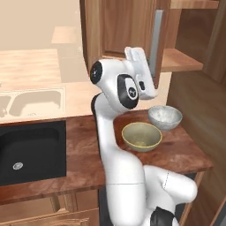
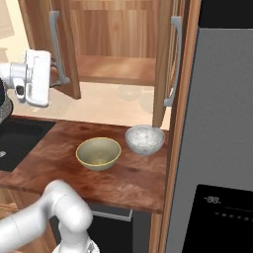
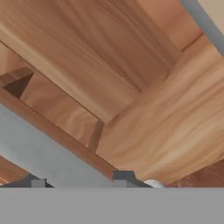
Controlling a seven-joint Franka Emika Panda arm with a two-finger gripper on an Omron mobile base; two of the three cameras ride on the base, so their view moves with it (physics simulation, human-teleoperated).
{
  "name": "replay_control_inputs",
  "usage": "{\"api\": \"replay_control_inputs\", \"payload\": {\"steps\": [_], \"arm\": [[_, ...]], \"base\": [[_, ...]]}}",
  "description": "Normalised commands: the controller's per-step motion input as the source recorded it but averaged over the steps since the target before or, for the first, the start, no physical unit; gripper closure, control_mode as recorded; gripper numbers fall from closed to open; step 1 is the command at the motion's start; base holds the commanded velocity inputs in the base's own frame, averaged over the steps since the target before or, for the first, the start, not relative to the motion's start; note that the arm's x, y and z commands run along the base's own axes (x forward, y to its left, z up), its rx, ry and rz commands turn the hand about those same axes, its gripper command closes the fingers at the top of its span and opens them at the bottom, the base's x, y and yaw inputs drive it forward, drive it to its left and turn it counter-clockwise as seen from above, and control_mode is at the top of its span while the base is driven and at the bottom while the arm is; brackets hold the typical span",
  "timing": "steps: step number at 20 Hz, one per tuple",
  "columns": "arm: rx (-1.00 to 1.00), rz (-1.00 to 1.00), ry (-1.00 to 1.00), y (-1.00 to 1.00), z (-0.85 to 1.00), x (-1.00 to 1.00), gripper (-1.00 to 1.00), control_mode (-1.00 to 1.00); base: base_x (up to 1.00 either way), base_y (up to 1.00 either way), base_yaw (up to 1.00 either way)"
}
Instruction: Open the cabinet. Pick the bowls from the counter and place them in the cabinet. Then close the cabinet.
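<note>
The jaws are seen partly parted around the left door's grey handle (image 3: 48, 153) of the cabinet (image 2: 116, 34); both bowls (image 2: 99, 153) lie at five o'clock on the table (image 2: 133, 183).

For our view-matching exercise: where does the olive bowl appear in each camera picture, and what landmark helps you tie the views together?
Left base view: olive bowl right of centre on the counter, just right of the arm.
Right base view: left of centre, lower middle.
Hand view: cabinet wood and a grey handle, no olive bowl.
Shared landmark: the white bowl, just behind and right of it in both base views.
</note>
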Motion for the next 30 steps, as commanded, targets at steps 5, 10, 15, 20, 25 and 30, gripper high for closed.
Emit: {"api": "replay_control_inputs", "payload": {"steps": [5, 10, 15, 20, 25, 30], "arm": [[0.20, -0.12, -0.05, 0.77, -0.19, -1.00, -1.00, -1.00], [0.13, 0.02, -0.30, 0.03, -0.14, -1.00, -1.00, -1.00], [0.12, 0.17, -0.38, -0.44, 0.00, -1.00, -1.00, -1.00], [0.03, 0.32, -0.35, -0.34, 0.00, -1.00, -1.00, -1.00], [0.00, 0.43, -0.37, -0.77, 0.00, -1.00, -1.00, -1.00], [0.00, 0.40, -0.29, -0.57, 0.05, -1.00, -1.00, -1.00]], "base": [[0.00, 0.00, 0.00], [0.00, 0.00, 0.00], [0.00, 0.00, 0.00], [0.00, 0.00, 0.00], [0.00, 0.00, 0.00], [0.00, 0.00, 0.00]]}}
